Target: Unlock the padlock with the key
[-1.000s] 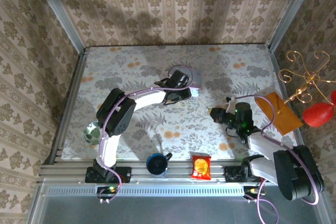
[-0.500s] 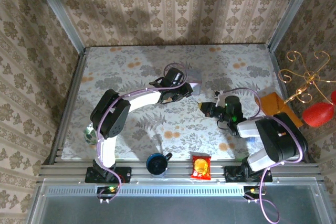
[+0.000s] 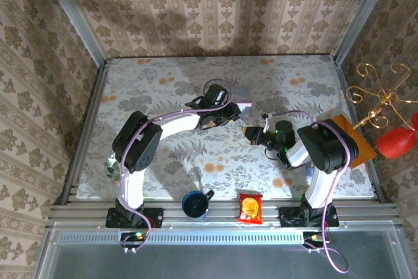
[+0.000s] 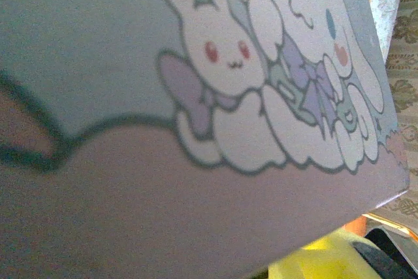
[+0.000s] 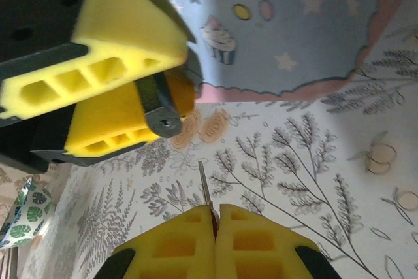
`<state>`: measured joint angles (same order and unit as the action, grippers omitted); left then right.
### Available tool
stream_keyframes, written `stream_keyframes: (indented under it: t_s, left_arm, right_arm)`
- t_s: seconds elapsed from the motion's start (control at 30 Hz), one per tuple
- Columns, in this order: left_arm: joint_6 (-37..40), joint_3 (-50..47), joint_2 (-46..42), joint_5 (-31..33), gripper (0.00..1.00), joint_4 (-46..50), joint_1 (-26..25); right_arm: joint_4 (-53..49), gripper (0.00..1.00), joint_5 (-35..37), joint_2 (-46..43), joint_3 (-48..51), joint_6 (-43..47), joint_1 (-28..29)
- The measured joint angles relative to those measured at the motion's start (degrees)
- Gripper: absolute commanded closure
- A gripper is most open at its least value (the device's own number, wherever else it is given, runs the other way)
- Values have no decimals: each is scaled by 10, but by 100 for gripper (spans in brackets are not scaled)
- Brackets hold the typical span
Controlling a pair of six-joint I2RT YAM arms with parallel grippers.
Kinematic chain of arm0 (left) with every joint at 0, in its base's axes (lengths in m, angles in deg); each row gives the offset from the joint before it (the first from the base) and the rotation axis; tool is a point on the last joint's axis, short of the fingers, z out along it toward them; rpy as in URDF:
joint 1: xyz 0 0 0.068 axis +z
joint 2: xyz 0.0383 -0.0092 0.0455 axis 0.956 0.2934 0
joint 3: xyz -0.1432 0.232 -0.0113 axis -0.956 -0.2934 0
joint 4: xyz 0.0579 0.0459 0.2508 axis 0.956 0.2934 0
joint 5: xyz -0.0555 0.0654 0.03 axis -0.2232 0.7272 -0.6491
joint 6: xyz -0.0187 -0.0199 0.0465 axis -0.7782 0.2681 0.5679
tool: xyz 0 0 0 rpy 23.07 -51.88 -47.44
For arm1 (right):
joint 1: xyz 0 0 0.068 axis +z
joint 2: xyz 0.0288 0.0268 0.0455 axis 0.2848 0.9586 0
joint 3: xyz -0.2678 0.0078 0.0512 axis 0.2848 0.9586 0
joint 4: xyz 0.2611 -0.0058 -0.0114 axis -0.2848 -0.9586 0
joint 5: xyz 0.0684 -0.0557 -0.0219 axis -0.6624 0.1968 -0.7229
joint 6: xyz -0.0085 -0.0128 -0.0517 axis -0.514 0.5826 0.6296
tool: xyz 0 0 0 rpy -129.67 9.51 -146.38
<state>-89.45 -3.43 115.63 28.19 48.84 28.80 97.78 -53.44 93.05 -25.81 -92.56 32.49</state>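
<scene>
The right gripper (image 5: 214, 212) is pinching the thin key (image 5: 203, 186) with its blade pointing up, just short of the dark padlock (image 5: 161, 108), which the left gripper (image 5: 163, 89) is clamping beside the pastel tin box (image 5: 307, 24) over the floral tablecloth (image 5: 294, 181).

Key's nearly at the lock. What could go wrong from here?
1. The right gripper pinches the thin key by one end only, so a push could make it pivot or slip.
2. The key's tip sits below and to the side of the keyhole in the padlock, which the left gripper holds. It may jab the lock face instead.
3. The box is close behind, and a hard push could knock the padlock into it.
</scene>
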Motion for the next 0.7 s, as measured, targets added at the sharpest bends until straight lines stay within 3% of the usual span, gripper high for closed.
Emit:
stream_keyframes:
  t_s: [0.7]
  left_arm:
    - [-20,-22,0,-17,100,-38,4]
  right_arm:
    - [24,100,9,0,-12,18,1]
